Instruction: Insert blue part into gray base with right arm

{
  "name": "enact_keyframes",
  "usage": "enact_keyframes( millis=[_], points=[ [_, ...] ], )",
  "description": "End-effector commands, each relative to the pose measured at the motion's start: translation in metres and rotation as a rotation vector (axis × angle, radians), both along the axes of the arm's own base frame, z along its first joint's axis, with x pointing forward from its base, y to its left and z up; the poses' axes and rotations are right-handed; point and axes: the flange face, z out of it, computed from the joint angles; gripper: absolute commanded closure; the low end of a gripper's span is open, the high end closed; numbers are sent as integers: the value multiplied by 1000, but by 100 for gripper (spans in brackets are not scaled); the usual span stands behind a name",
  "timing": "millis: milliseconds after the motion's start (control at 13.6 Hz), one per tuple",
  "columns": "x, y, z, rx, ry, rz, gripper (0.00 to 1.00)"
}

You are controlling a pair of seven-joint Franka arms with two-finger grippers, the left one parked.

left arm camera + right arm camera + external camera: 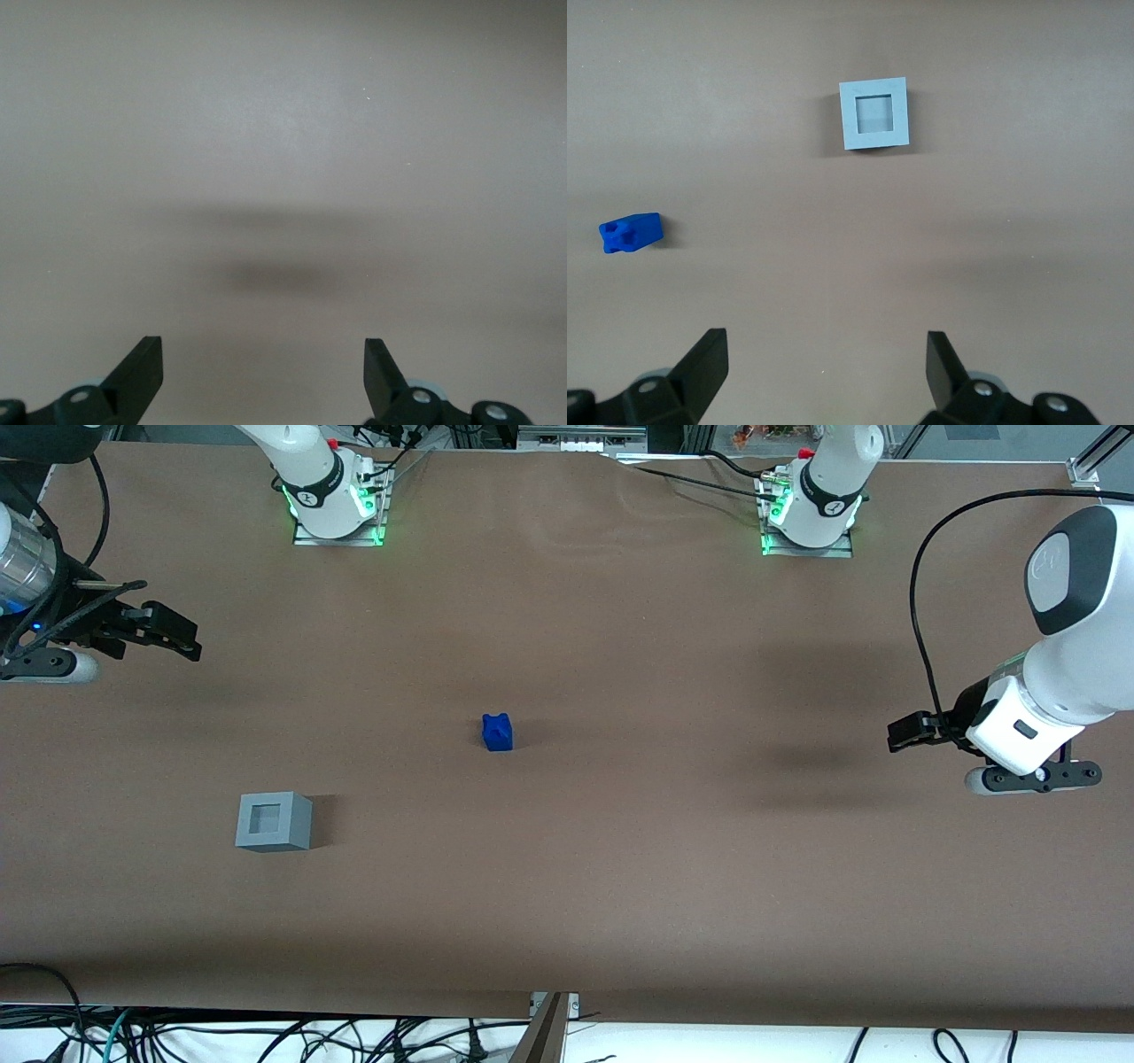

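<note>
My hand (824, 372) hovers wide open, holding nothing — next I reach for the blue part (498, 732), then the gray base (274, 822).

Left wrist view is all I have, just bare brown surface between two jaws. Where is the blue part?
Observer: The blue part lies near the middle of the table, with nothing touching it.
Operator: And the gray base?
Observer: The gray base stands nearer the front camera than the blue part, toward the working arm's end, and its recess is empty.
Operator: Where's the right gripper?
Observer: The right gripper hangs at the working arm's end of the table, jaws open, holding nothing.
</note>
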Motion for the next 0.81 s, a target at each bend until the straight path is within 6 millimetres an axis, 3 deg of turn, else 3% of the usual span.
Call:
enact_keyframes(
  millis=[0, 735],
  points=[
    [0, -3, 7, -1, -6, -2, 1],
    [-2, 0, 15, 6, -11, 3, 1]
  ],
)
